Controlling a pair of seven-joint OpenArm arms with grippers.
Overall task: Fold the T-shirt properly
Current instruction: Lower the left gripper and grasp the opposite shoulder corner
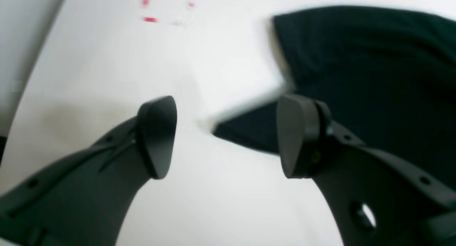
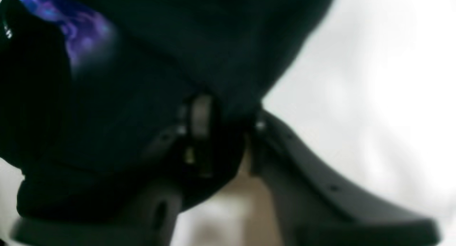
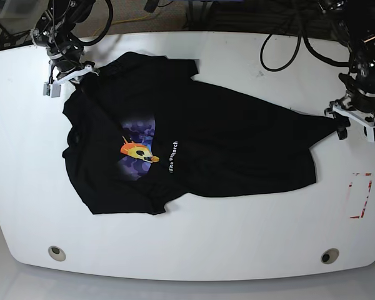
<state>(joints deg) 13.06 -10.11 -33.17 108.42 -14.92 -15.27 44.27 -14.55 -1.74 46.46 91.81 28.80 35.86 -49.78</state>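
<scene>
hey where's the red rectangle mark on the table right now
In the base view the red rectangle mark sits on the white table near its right edge, below the left gripper and right of the T-shirt.

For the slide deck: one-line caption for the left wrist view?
Left gripper, jaws open, hovers over the white table at a corner of the black T-shirt.

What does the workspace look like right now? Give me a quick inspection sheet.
Surface: white table, red-marked rectangle near one edge.
Job's things: black T-shirt spread out, rumpled, print up, not yet folded.
Clutter: nothing seen.
Grippers: right gripper closing on T-shirt cloth at a corner; left gripper open over the table, at the shirt's pointed edge, holding nothing.
Cables: black cables loop over the table's far edge.
Surroundings: floor beyond the table; details unclear.
</scene>
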